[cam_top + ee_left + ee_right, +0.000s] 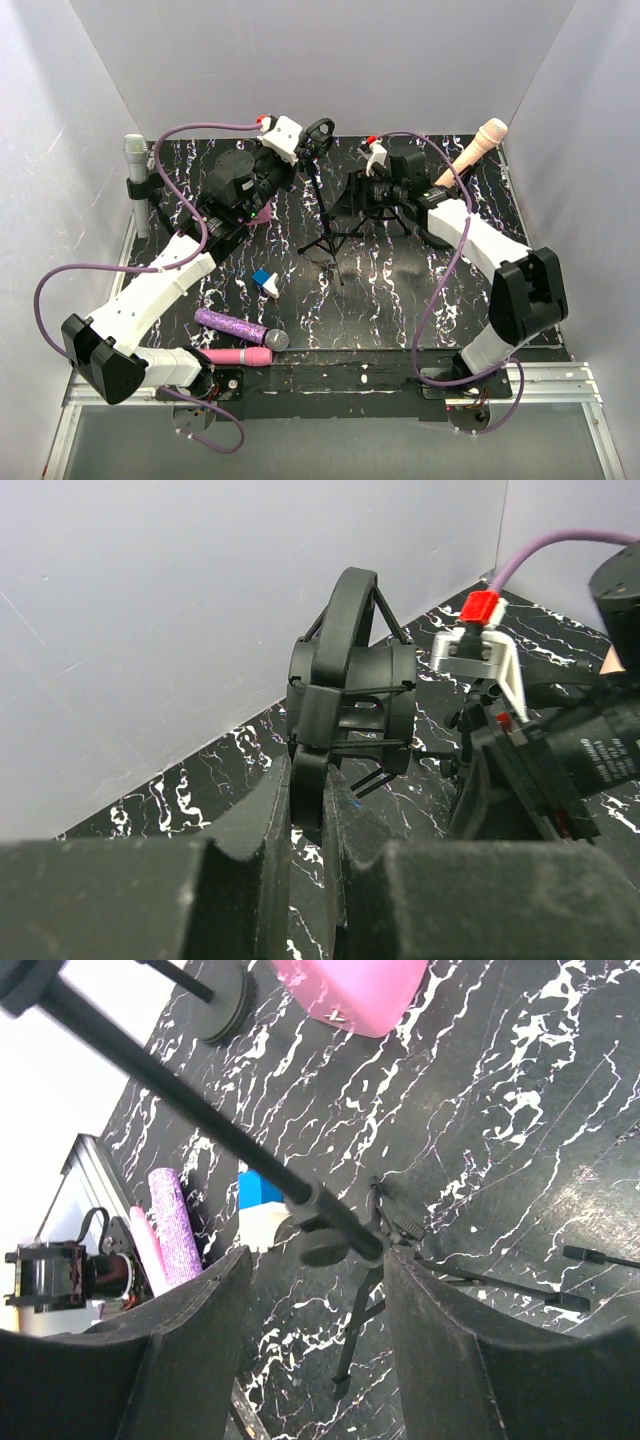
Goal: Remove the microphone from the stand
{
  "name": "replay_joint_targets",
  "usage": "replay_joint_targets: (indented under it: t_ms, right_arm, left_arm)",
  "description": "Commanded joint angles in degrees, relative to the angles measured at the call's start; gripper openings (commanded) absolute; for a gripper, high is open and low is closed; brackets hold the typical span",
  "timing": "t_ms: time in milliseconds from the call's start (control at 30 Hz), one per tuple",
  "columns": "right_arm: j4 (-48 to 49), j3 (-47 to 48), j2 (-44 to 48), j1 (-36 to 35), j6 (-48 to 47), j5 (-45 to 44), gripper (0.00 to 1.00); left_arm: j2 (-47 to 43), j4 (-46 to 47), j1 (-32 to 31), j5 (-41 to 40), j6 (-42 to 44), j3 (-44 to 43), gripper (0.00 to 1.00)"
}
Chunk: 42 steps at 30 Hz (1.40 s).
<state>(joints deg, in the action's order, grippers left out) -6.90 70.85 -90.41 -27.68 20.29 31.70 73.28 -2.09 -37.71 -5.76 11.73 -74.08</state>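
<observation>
From above, you have the stand [323, 215] near the middle of the black marbled tabletop [400, 300], tripod legs spread. Both arms reach in toward it. The left pincer [305, 150] is up at the clip [320, 130] close to the back wall, and the right pincer [362, 190] is just beside the pole, lower down. All the microphones are off the stand. A purple microphone [232, 326] and a pink microphone [240, 356] lie side by side at the near edge. A silver microphone [135, 165] stands against the left wall, and a peach microphone [478, 147] leans in the far right corner. I cannot tell which one is yours. A blue-and-white block [265, 282] lies near the tripod's feet. White walls close off three sides, and bare tabletop lies between the tripod and the right arm.

On your left wrist, the left pincer [305, 780] is clamped shut on the foot of the clip [350, 680], whose ring stands upright. The white print on the right arm's black wrist opposite is too small to read.

On your right wrist, the right pincer [315, 1260] stands open with the stand [200, 1110] running slantwise between its fingers [200, 1330]. It grips nothing. The purple microphone [175, 1220] and the blue-and-white block [258, 1190] lie beyond.
</observation>
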Motion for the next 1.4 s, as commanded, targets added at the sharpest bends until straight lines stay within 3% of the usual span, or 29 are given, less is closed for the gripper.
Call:
replay_joint_targets:
  t_ms: [0, 533, 867, 1100, 1367]
  right_arm:
    - [0.66, 3.33, -3.80, 0.35, 2.56, -0.94, 0.61]
    - [-2.42, -8.62, -0.91, 0.61, -1.39, -4.63, 0.54]
    - [-7.51, -4.85, 4.19, 0.61, -9.48, -3.05, 0.52]
    - [-7.78, -1.51, 9.63, 0.61, -9.75, -3.05, 0.52]
    - [-7.78, -4.05, 16.49, 0.61, -9.75, -3.05, 0.52]
  left_arm:
    - [-1.29, -3.63, 0.10, -0.39, -0.83, 0.87, 0.00]
    - [-1.91, -3.89, 0.10, -0.39, -0.21, 1.49, 0.00]
    - [2.74, 3.74, 0.18, 3.65, 1.63, 0.61, 0.00]
    - [10.56, 14.81, 0.10, 4.88, 12.07, -3.34, 0.00]
    - [16.02, 24.14, 0.18, 8.66, 23.60, -8.26, 0.00]
